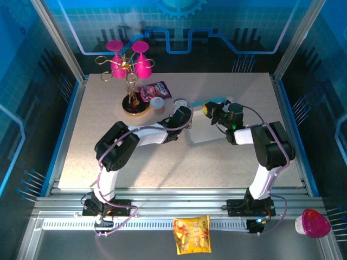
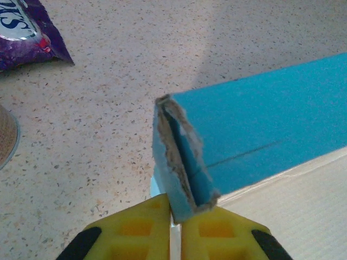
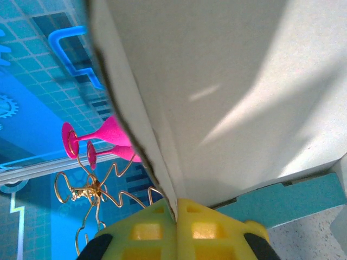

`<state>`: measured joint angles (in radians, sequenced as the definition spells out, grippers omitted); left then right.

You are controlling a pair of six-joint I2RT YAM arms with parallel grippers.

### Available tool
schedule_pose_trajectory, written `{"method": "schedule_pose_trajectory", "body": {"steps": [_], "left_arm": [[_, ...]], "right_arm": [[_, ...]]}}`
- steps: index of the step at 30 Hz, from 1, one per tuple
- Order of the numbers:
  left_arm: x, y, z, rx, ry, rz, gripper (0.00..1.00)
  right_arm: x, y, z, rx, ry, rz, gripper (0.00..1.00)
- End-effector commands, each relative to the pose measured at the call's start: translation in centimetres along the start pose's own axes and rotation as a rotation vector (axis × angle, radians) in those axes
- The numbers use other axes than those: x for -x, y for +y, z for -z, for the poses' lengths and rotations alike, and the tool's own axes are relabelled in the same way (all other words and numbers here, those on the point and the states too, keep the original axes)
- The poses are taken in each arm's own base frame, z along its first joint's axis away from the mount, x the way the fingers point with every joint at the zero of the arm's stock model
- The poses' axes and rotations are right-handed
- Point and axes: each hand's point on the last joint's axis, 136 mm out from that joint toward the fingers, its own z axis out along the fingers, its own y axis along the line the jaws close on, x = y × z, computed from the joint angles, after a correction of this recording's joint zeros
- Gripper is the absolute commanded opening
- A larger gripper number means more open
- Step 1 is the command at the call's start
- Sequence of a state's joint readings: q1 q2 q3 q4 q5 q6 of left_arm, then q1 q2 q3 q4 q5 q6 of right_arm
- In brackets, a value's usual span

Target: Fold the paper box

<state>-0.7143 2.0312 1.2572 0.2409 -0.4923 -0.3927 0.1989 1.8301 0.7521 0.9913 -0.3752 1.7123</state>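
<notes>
The paper box (image 1: 206, 130) is thin cardboard, light blue outside and matt whitish inside. The cut edge of its raised end flap shows rough grey fibre. It lies flat on the table (image 1: 244, 157), to the right of the gold wire stand (image 1: 130, 81) and nearer the arms than it.

The left gripper (image 2: 176, 208) has blocky yellow fingers standing a narrow slit apart. The flap's lower corner sits at that slit, but whether they press on it cannot be told. The right gripper (image 3: 176, 208) is clamped on the box's far edge, with the cardboard running down between its closed yellow fingers.

The tabletop is beige with fine dark speckles. It is framed by metal posts, and the walls are blue with pale line patterns. The stand is bent wire on a round base, and glossy pink glasses (image 1: 142, 62) hang from it. A crinkled purple packet (image 1: 154, 90) lies just right of the base. Bare tabletop stretches left of the stand and nearer the arms than it.
</notes>
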Motion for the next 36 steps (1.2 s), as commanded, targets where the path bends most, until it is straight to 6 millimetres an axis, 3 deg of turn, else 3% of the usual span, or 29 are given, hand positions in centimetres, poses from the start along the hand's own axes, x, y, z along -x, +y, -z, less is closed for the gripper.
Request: {"method": "schedule_pose_trajectory", "body": {"steps": [1, 7, 11, 20, 30, 34, 36], "left_arm": [[-1.1, -0.8, -1.5, -0.041, 0.043, -0.005, 0.18], [-1.5, 0.1, -2.4, -0.021, 0.077, 0.034, 0.28], [-1.3, 0.3, -2.7, -0.011, 0.091, 0.049, 0.29], [-0.8, 1.2, -2.6, 0.042, 0.104, 0.070, 0.01], [0.4, 1.8, -0.9, 0.092, 0.120, 0.087, 0.00], [0.4, 2.2, 0.5, 0.102, 0.157, 0.100, 0.00], [0.4, 2.4, 1.5, 0.107, 0.183, 0.101, 0.00]], "right_arm": [[-2.4, -3.0, -0.4, -0.096, 0.092, -0.038, 0.00], [-2.2, -2.9, -0.6, -0.090, 0.090, -0.046, 0.00], [-2.0, -2.8, -0.7, -0.086, 0.087, -0.047, 0.00], [-1.9, -2.4, -0.8, -0.082, 0.079, -0.048, 0.00], [-2.0, -1.6, 0.0, -0.097, 0.047, -0.023, 0.00], [-2.0, 0.4, 1.0, -0.106, 0.021, 0.027, 0.36], [-1.9, 1.6, 2.0, -0.125, -0.007, 0.057, 0.47]]}}
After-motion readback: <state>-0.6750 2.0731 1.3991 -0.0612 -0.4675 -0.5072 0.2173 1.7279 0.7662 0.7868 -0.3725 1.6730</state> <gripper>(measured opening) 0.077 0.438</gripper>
